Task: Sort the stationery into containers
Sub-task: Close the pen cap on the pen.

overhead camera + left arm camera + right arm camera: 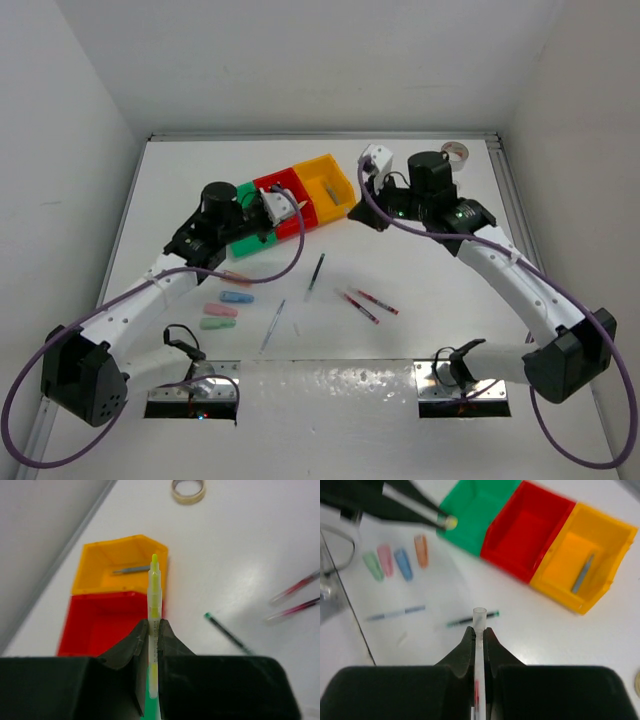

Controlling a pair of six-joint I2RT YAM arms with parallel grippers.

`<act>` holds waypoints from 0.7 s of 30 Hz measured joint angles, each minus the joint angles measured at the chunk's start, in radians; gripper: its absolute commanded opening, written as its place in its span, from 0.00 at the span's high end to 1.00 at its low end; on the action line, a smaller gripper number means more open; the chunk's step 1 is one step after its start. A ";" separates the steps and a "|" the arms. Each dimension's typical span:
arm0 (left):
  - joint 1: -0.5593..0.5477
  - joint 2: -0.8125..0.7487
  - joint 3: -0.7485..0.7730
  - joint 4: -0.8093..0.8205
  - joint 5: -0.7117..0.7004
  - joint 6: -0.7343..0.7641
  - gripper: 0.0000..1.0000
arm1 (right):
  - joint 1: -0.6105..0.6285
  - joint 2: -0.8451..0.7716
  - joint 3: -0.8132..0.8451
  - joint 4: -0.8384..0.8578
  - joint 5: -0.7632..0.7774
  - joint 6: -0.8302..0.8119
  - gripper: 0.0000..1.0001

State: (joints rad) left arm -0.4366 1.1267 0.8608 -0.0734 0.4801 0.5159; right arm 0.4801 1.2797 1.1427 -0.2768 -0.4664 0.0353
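My left gripper point(155, 626) is shut on a yellow pen point(155, 592) and holds it above the red bin point(100, 625); in the top view it point(285, 207) hangs over the red bin point(290, 190). My right gripper point(479, 630) is shut on a clear pen with red ink point(479, 617), up beside the yellow-orange bin point(330, 183); in the top view it point(368, 175) is near that bin's right corner. The green bin point(475, 505), red bin point(522, 530) and yellow-orange bin point(577, 555) stand in a row. A grey pen point(582, 573) lies in the yellow-orange one.
On the table lie a black pen point(316, 271), two red pens point(368, 302), a blue pen point(272, 325) and orange point(238, 279), blue point(236, 297), pink point(220, 311) and green point(216, 324) pastel pieces. A tape roll point(455, 152) sits at the back right.
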 measured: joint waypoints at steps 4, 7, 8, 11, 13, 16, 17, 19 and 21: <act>-0.029 -0.022 -0.045 0.003 -0.089 0.255 1.00 | 0.037 -0.009 0.000 -0.193 0.006 -0.161 1.00; -0.044 -0.036 -0.062 0.004 -0.122 0.473 1.00 | 0.073 -0.002 0.000 -0.288 0.006 -0.229 1.00; -0.048 -0.044 -0.069 0.005 -0.126 0.531 1.00 | 0.084 -0.002 -0.002 -0.304 0.006 -0.240 1.00; -0.052 -0.080 -0.118 0.036 -0.122 0.722 1.00 | 0.117 -0.002 -0.005 -0.327 0.006 -0.255 1.00; -0.053 -0.107 -0.164 0.065 -0.111 0.830 1.00 | 0.136 -0.002 -0.006 -0.329 0.007 -0.255 1.00; -0.053 -0.138 -0.226 0.090 -0.080 0.962 1.00 | 0.160 -0.002 -0.019 -0.314 0.011 -0.247 1.00; -0.054 -0.146 -0.243 0.097 -0.069 0.995 1.00 | 0.168 -0.001 -0.027 -0.303 0.016 -0.243 1.00; -0.054 -0.160 -0.272 0.106 -0.047 1.046 1.00 | 0.182 0.006 -0.035 -0.286 0.025 -0.232 1.00; -0.056 -0.171 -0.290 0.118 -0.032 1.078 1.00 | 0.196 0.027 -0.035 -0.261 0.043 -0.216 1.00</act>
State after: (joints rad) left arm -0.4923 0.9554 0.5705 0.0444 0.4477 1.5936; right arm 0.6758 1.3064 1.1076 -0.5381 -0.4236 -0.1802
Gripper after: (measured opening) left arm 0.063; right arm 0.020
